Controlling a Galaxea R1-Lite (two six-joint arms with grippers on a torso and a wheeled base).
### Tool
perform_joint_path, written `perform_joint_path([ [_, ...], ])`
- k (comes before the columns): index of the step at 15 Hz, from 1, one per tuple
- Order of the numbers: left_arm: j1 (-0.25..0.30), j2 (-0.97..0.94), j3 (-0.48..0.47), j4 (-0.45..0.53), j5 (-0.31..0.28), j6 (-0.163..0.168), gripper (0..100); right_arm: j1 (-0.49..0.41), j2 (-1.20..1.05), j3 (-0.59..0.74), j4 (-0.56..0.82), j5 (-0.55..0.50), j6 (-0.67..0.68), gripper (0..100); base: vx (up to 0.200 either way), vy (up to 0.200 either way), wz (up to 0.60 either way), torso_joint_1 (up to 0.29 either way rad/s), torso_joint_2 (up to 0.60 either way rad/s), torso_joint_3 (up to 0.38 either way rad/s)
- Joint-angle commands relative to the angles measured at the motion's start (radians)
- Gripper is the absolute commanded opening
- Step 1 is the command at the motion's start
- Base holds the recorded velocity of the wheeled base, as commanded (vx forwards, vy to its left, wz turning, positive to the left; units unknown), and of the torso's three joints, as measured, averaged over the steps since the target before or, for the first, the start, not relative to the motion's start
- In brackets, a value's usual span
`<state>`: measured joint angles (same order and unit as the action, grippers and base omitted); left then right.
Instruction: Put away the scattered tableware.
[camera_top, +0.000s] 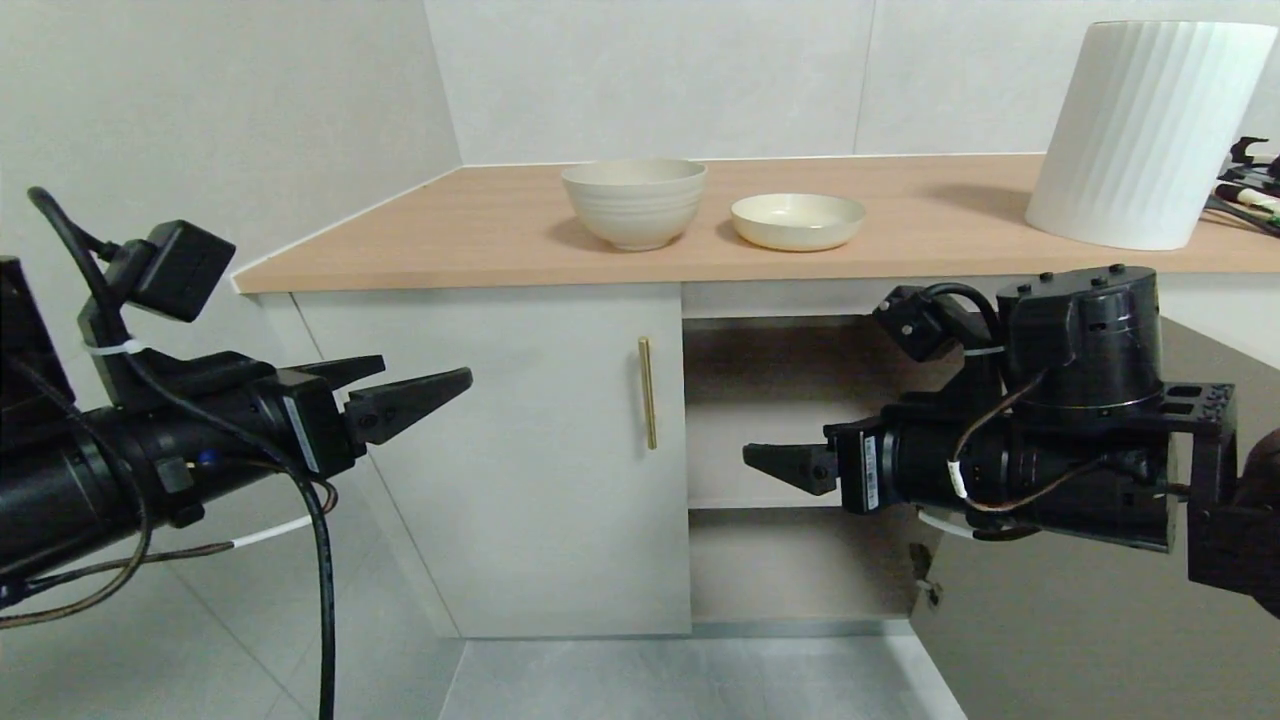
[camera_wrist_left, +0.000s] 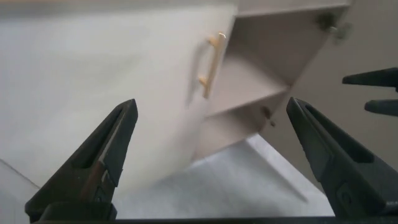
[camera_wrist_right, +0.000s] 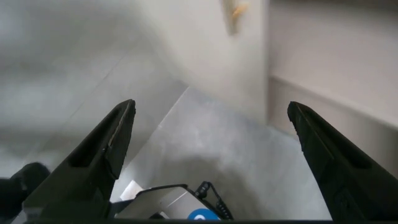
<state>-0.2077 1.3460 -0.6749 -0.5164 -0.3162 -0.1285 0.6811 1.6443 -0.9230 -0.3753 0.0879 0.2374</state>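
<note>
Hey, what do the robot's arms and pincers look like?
Both arms are black and cylindrical. The left pincer and right pincer have black, tapered, pointed fingers. Black and brown cables loop along each arm, with white ties; a boxy black camera sits above each wrist.

Head camera faces the cabinet (camera_top: 520, 450); both wrist cameras see its handle (camera_wrist_left: 208, 62)

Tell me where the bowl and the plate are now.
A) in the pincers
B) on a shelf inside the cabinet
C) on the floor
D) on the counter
D: the bowl and the plate stand side by side on the counter, while the left pincer and the right pincer are open and hold nothing.
</note>
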Motion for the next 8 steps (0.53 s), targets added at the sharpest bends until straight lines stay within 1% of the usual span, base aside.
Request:
perform_joint_path([
  [1, 0.001, 0.002, 0.000, -0.001, 0.000, 0.000, 100, 0.003, 0.003, 0.000, -0.001, 0.001, 0.000, 100, 0.200, 0.000, 0.00, 0.007, 0.00, 0.007],
  [6, 0.001, 0.009, 0.000, -0.004, 0.000, 0.000, 100, 0.005, -0.003, 0.006, -0.002, 0.003, 0.002, 100, 0.200, 0.000, 0.00, 0.004, 0.00, 0.003],
  [8, 0.001, 0.001, 0.006, -0.005, -0.003, 0.000, 100, -0.002, -0.006, 0.029, -0.011, 0.013, 0.010, 100, 0.000, 0.000, 0.00, 0.000, 0.00, 0.000],
])
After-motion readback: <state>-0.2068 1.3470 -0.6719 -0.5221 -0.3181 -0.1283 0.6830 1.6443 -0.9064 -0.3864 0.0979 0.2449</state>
